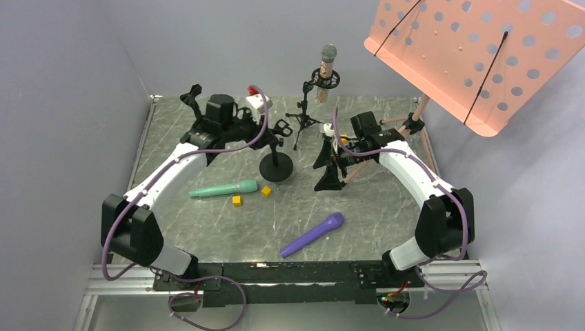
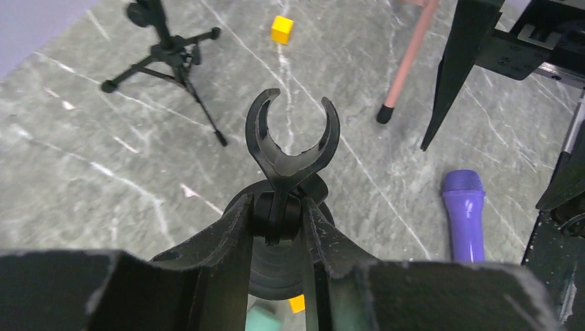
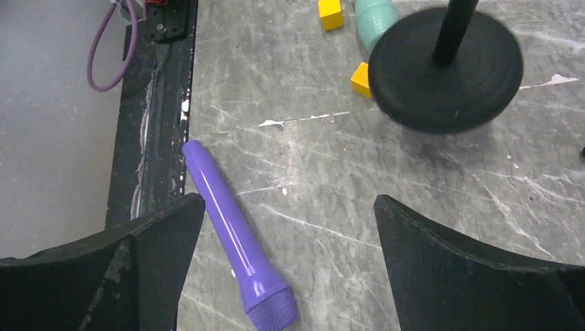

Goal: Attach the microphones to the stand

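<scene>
Right wrist view: right gripper [image 3: 288,200] spread wide, clear of purple microphone [image 3: 234,234], likely rigid and slick, best grasped mid-barrel; left gripper [image 2: 276,215] clamps stand [image 2: 291,158].

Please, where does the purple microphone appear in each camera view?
Top external: the purple microphone lies below the centre, slanted.
Left wrist: at the right side, its head toward the top of the picture.
Right wrist: lower left, its head toward the bottom.
Shared landmark: the round-base stand.
</scene>
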Motion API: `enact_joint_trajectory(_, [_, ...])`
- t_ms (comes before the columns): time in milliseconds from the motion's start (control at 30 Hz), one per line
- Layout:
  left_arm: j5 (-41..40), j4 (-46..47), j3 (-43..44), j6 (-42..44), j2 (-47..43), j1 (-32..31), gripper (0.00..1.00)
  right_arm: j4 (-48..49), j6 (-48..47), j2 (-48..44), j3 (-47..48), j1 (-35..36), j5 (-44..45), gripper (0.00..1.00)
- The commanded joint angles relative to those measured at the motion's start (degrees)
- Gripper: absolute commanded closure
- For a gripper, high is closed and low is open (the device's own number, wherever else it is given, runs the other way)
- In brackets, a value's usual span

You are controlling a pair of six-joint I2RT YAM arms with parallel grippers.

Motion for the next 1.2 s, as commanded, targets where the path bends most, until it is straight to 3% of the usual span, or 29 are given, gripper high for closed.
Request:
enact_joint_trajectory(0, [-1.17, 8.34, 1.79, -1.27, 2.67, -3.80, 1.00, -0.30, -2.35, -2.15, 2.11, -0.44, -0.69, 0.00])
enact_joint_trajectory(700, [-8.42, 6.61, 0.67, 0.30, 7.55, -11.54, 0.97, -0.94, -3.03, -1.75, 2.16, -0.52, -0.99, 0.00])
enact_joint_trajectory(800, [-9.39, 6.08, 0.38, -0.02, 7.63, -11.80, 0.90, -0.94, -2.93, -1.71, 2.20, -0.51, -0.99, 0.00])
enact_joint_trajectory(1033, [-12.37, 4.88, -1.04, -2.07, 6.08, -12.18, 0.53, -1.13, -3.18, -1.51, 2.29, -0.57, -0.96, 0.00])
enact_joint_trajectory(1167, [-13.31, 5.43, -3.06, -2.89, 3.04, -12.23, 0.37, -1.36, -3.44, -1.40, 2.29, -0.62, -0.93, 0.00])
